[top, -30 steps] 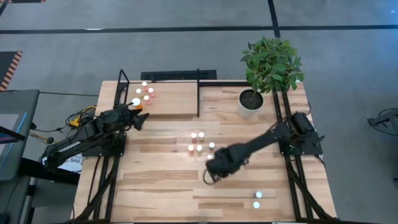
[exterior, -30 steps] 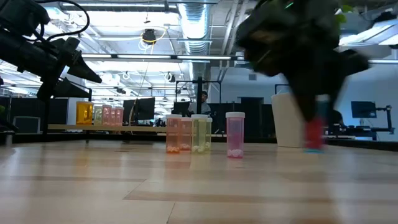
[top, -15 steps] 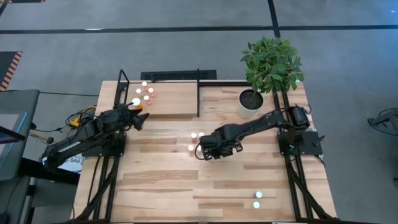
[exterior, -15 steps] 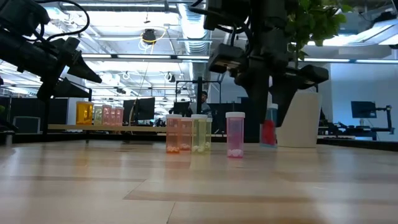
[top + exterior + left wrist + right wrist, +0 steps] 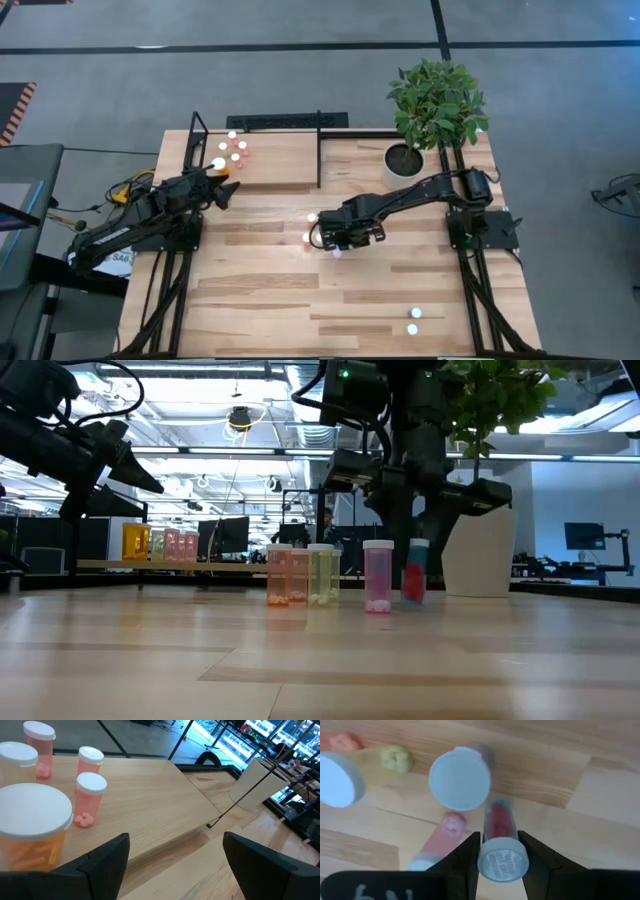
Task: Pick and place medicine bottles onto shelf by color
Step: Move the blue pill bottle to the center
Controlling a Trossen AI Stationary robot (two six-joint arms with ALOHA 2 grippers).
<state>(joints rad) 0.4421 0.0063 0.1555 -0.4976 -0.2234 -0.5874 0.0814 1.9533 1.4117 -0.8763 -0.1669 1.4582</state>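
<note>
Right gripper clamped on red bottle, moved in from a second ago to just beside pink bottle in the table-centre cluster. Left gripper unmoved, fingers apart, orange bottle and shelf just ahead.

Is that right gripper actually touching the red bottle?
Touching. In the right wrist view, the right gripper has both fingers pressed against the cap of the red bottle, with no gap on either side.
</note>
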